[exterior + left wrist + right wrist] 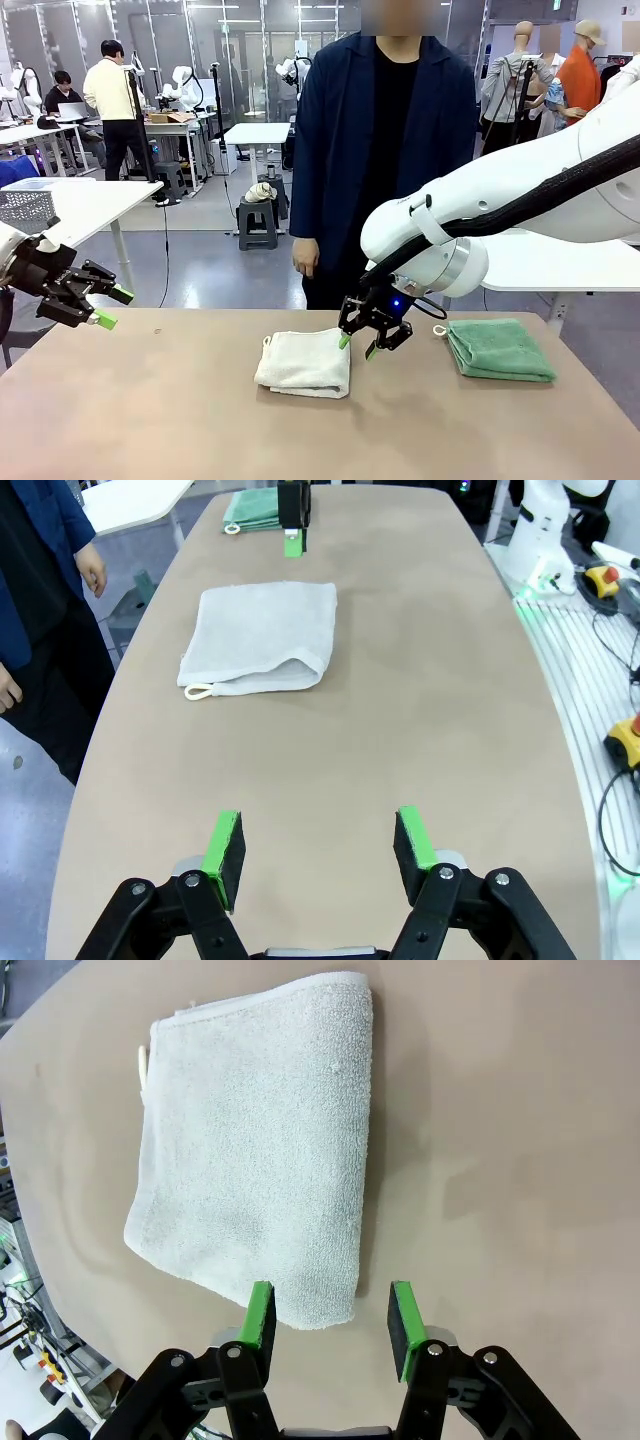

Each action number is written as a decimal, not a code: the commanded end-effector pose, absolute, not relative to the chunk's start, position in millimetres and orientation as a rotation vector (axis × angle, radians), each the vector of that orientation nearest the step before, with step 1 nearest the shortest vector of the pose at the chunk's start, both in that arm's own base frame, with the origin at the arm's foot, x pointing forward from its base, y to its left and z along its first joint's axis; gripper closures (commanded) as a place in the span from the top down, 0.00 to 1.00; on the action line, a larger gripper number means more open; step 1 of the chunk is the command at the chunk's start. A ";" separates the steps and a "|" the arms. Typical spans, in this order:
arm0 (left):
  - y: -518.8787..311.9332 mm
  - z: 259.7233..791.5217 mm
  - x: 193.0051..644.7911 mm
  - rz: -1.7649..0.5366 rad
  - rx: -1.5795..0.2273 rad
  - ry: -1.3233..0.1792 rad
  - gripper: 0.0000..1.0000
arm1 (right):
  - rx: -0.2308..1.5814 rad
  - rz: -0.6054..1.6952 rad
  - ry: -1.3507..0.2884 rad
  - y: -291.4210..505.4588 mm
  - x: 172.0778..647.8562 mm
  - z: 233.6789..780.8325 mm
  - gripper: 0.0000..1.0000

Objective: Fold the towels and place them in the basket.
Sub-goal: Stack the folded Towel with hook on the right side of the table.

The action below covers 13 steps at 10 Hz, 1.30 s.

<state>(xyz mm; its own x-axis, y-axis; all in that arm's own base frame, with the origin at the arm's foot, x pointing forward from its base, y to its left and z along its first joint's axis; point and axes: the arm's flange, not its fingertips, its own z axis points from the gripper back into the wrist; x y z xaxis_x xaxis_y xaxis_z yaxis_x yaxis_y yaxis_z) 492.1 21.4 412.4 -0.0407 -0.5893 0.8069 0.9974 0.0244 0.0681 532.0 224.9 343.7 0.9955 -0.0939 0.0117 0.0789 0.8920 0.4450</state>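
Observation:
A folded cream-white towel lies in the middle of the table. To its right rests a folded green towel with a small white loop. My right gripper hovers open just over the cream towel's right edge, with one corner of the towel below the gap between its fingers. Above the table's left end my left gripper stands open and holds nothing. The basket is in view.
A person stands at the far side of the brown table, one hand hanging down. A pale grey lattice basket sits on a white table at the left. Bare tabletop lies in front of both towels.

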 end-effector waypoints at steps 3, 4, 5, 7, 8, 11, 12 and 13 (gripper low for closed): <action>21.3 412.8 492.1 -1.453 -0.678 -0.795 0.77 | 0.468 -0.101 -0.041 225.8 531.1 342.7 0.58; 21.3 412.8 492.1 -1.453 -0.678 -0.795 0.77 | 0.468 -0.101 -0.041 225.8 531.1 342.7 0.58; 21.3 412.8 492.1 -1.453 -0.678 -0.795 0.77 | 0.468 -0.101 -0.041 225.8 531.1 342.7 0.58; 21.3 412.8 492.1 -1.453 -0.678 -0.795 0.77 | 0.460 -0.090 -0.033 224.9 532.0 343.7 0.58; 21.3 412.8 492.1 -1.453 -0.678 -0.795 0.77 | 0.471 -0.093 -0.032 231.2 539.6 340.6 0.58; 21.3 412.8 492.1 -1.453 -0.678 -0.795 0.77 | 0.460 -0.123 -0.030 240.3 558.6 328.6 0.58; 21.3 412.8 492.1 -1.453 -0.678 -0.795 0.77 | 0.464 -0.141 -0.024 241.9 564.2 325.0 0.58; 21.3 412.8 492.1 -1.453 -0.678 -0.795 0.77 | 0.460 -0.152 -0.015 243.3 568.7 321.4 0.58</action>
